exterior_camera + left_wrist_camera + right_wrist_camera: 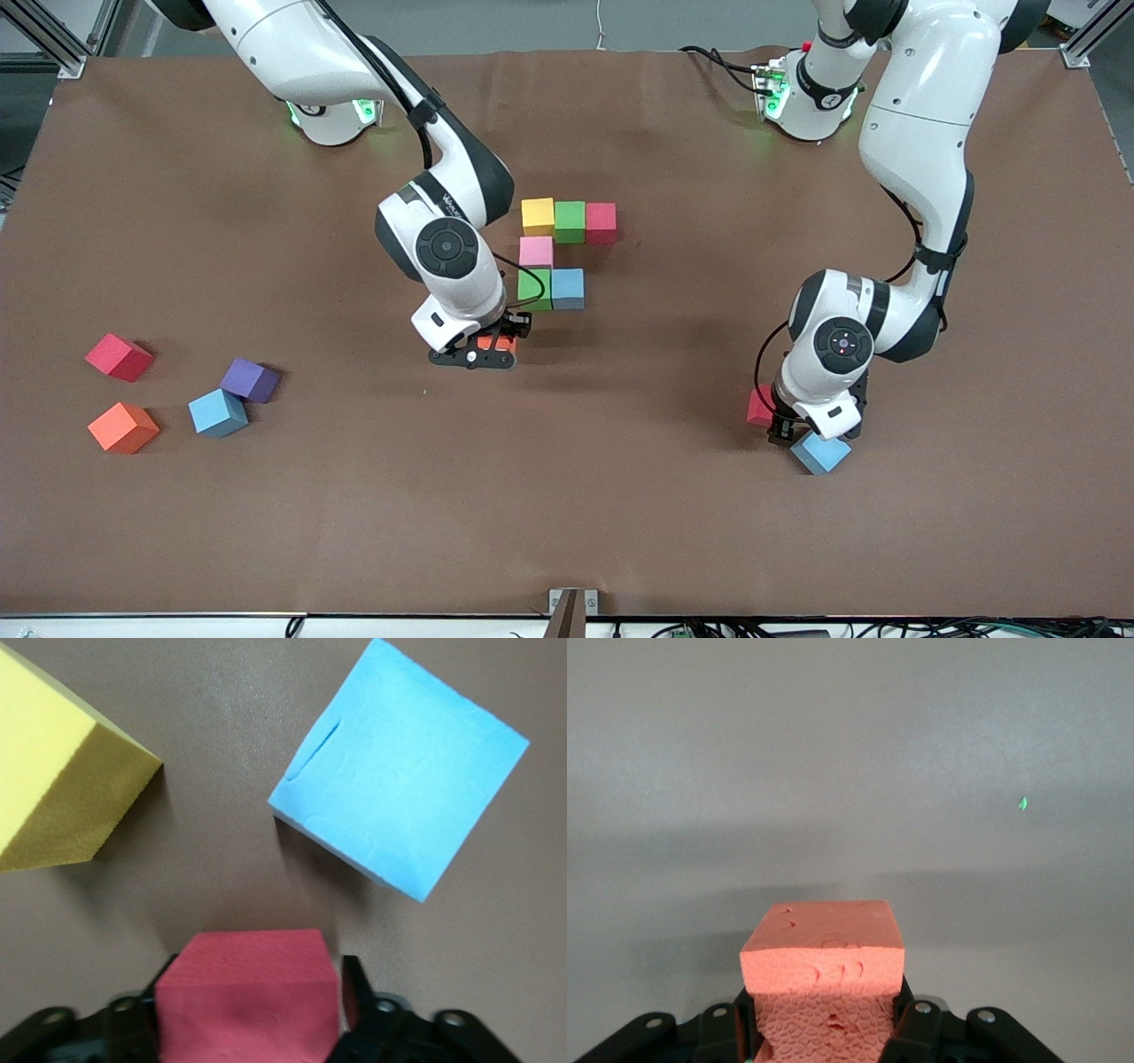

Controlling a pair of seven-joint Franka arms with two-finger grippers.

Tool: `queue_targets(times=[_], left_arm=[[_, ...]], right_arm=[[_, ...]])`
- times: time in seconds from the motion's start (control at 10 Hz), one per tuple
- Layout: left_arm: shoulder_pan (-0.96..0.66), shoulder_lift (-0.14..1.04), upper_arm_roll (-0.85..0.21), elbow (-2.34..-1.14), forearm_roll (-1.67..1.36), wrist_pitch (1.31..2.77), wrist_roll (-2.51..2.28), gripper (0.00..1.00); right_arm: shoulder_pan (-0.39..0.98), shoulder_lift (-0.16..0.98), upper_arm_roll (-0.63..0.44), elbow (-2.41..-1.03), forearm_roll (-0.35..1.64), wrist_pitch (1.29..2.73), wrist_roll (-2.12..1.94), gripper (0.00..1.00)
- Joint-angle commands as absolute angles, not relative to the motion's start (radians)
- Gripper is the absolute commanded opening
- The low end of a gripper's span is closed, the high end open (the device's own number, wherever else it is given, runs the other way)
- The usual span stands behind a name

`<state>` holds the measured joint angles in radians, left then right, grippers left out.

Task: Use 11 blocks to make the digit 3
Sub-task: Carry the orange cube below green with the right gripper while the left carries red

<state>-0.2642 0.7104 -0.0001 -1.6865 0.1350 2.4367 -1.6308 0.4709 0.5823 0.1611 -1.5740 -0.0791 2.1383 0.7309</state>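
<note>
No readable text, labels, numbers or signs anywhere in view.

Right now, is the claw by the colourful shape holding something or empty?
Holding. The right end effector is shut on an orange block, which sits clamped between its fingers.

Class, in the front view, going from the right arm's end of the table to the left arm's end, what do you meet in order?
Loose orange block → light blue block → right gripper, shut on an orange-red block → part-built digit 3 → left gripper at a red block.
</note>
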Motion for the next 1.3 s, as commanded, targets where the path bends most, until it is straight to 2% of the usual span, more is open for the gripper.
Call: queue_targets(times=[0.0, 0.1, 0.2, 0.7, 1.2], left_arm=[[-0.264, 0.701, 0.0, -1.687, 0.121, 2.444, -1.632, 0.4], [-0.267, 0.696, 0.0, -1.687, 0.121, 2.435, -1.638, 0.3], [-0.27, 0.684, -0.002, -1.686, 0.12, 2.431, -1.664, 0.28], [-0.425, 0.612, -0.009, -1.712, 0.136, 2.321, -1.98, 0.27], [-0.575, 0.523, -0.012, -1.86, 0.14, 2.315, -2.284, 0.27]], right_arm=[[0.495, 0.586, 0.155, -1.575, -0.077, 2.187, 0.794, 0.0], [0.509, 0.597, 0.155, -1.575, -0.077, 2.215, 0.805, 0.0], [0.524, 0.613, 0.155, -1.575, -0.077, 2.242, 0.816, 0.0], [0.574, 0.678, 0.147, -1.577, -0.094, 2.276, 0.865, 0.0], [0.575, 0.68, 0.147, -1.615, -0.1, 2.304, 0.868, 0.0]])
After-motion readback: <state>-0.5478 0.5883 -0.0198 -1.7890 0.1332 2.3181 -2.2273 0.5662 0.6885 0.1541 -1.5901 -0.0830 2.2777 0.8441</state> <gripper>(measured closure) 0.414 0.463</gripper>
